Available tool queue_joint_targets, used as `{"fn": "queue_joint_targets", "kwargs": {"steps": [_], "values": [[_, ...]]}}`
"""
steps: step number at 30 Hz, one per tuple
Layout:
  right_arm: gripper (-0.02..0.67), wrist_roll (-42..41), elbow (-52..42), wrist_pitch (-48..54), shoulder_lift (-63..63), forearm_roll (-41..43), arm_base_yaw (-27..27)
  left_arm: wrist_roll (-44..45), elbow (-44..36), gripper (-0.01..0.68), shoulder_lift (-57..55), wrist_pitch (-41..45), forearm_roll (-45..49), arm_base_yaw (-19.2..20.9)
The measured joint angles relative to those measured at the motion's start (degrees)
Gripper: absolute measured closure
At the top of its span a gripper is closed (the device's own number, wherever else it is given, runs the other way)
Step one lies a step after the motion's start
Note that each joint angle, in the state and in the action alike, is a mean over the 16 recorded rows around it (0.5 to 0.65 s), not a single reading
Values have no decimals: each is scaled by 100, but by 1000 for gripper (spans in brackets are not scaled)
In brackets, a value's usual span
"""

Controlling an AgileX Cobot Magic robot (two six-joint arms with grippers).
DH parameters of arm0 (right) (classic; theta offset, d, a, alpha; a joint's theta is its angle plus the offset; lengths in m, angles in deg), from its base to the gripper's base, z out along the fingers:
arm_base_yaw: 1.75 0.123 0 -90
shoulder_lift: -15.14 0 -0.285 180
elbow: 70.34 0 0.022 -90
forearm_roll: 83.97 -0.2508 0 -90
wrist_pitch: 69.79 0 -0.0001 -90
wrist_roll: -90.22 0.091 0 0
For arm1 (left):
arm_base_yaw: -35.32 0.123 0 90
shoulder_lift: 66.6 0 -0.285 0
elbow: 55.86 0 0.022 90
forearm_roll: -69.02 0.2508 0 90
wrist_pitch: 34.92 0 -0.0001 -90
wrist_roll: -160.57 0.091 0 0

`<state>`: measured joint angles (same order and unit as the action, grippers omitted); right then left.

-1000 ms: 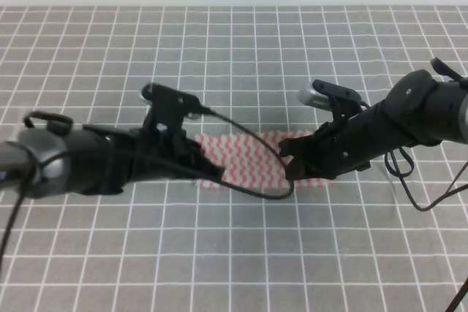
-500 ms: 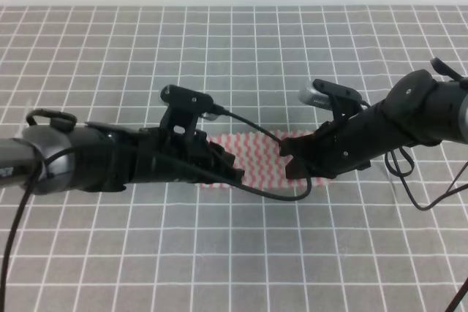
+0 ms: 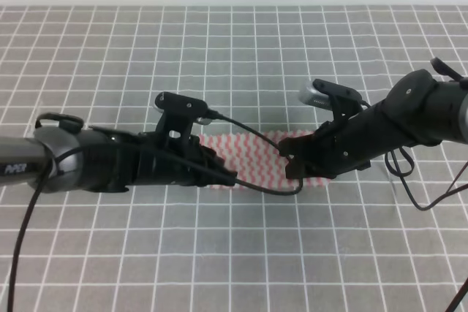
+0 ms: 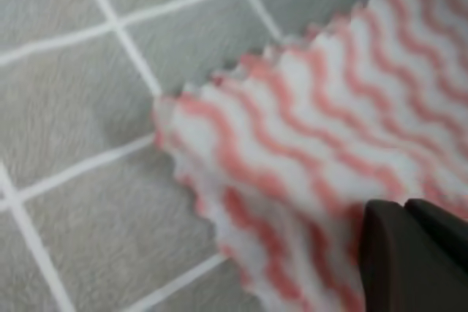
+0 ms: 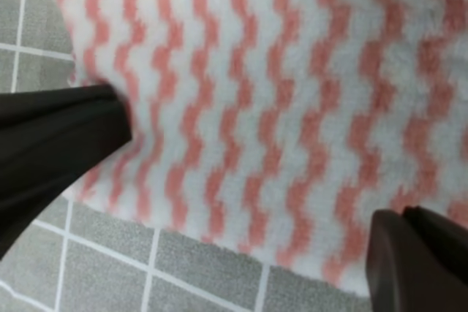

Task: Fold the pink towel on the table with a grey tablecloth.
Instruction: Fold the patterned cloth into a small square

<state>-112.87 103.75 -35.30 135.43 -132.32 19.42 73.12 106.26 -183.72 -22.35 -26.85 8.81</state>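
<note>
Overhead view: we see the pink towel (image 3: 252, 160) lying near the middle of the tabletop (image 3: 241, 56), whose grey cloth carries a white grid. The towel shows as a low band of pink-red and white zigzag stripes between the two arms, with both ends hidden beneath them.

The left claw (image 3: 227, 177) reaches in from the left over the towel's left end; a black cable (image 3: 270, 189) loops from this arm across the towel's front edge. In the left wrist view a towel corner (image 4: 172, 118) with its pinked edge stands slightly above the grey cloth, casting a soft shadow, and a dark fingertip (image 4: 409, 253) lies against the fabric at lower right. Only that one fingertip shows, so we cannot tell how far the left claw is parted or whether it has hold of the towel.

The right claw (image 3: 291, 169) reaches in from the right over the towel's right end. In the right wrist view its two dark fingers (image 5: 58, 137) stand wide apart, one at the left and one at lower right, with striped towel lying flat between them; the left finger meets the fabric near its edge. It grips nothing.
</note>
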Motion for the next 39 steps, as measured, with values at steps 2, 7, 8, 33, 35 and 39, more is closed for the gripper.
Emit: {"fn": "queue_joint_targets", "kwargs": {"steps": [2, 7, 8, 33, 35, 39], "values": [[664, 1, -1, 5, -3, 1, 0, -21, -1, 673, -31, -148, 81, 0], [664, -1, -1, 6, -6, 7, 0, -69, -6, 673, -22, -487, 259, 0], [664, -1, -1, 4, -6, 9, 0, -79, -7, 673, -1, -552, 294, 0], [664, 4, -2, 45, -11, 16, 1, -125, -26, 673, 336, -514, 293, 0], [664, 5, -2, 47, -11, 15, 1, -125, -25, 673, 261, -561, 298, 0], [664, 5, -2, 47, -11, 16, 1, -125, -25, 673, 146, -779, 309, -1]]}}
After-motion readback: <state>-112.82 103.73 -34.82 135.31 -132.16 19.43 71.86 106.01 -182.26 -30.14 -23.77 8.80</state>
